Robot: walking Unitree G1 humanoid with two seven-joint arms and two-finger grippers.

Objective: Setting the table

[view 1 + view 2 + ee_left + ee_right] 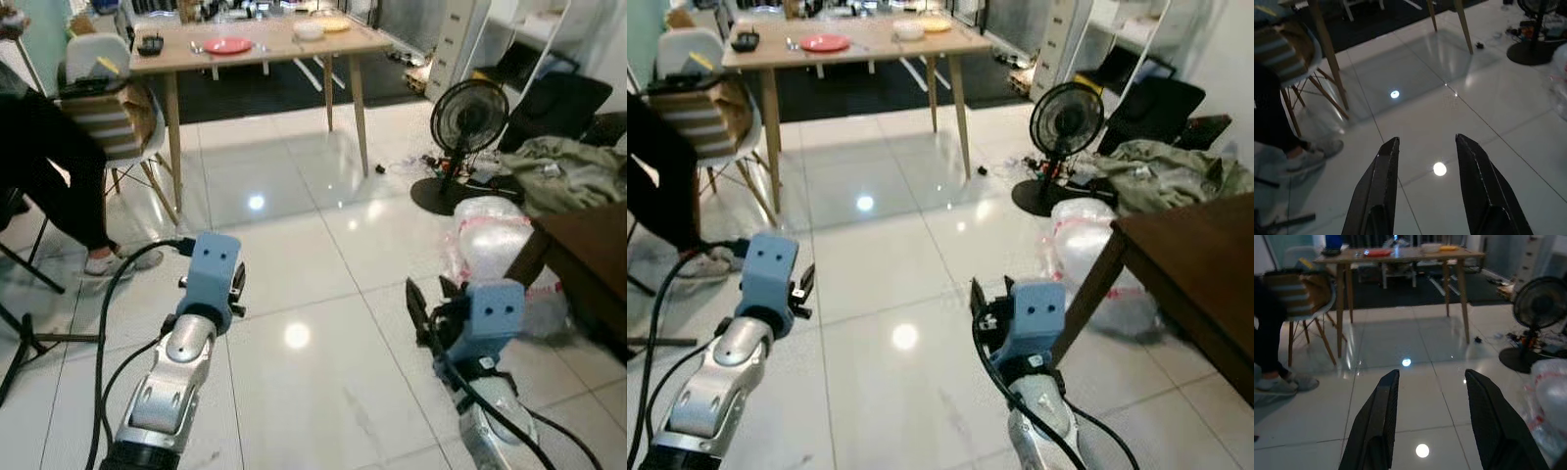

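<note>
Both arms reach forward low over the glossy white floor (323, 284). The left gripper (1425, 191) has its two black fingers spread wide apart with only tile between them, and the right gripper (1432, 426) is spread just as wide, also holding nothing — the wrist views make this plain, while the head views show mostly the blue wrist housings.

Well ahead of both grippers stands the wooden table (265, 49). On it lie a red plate (227, 45), a white bowl (309, 30) and a yellow plate (335, 23), with a small black object (150, 44) at the end nearer the left gripper.

Ahead and to the left of the left gripper, a person's dark-trousered leg (59, 166) and sneaker (118, 262) rest beside a white chair (118, 117).

To the right of the right gripper stands a black fan (1066, 117), with a clear plastic bag (1087, 240) just beside a dark wooden table (1195, 264) — the right eye view shows more of that tabletop.
</note>
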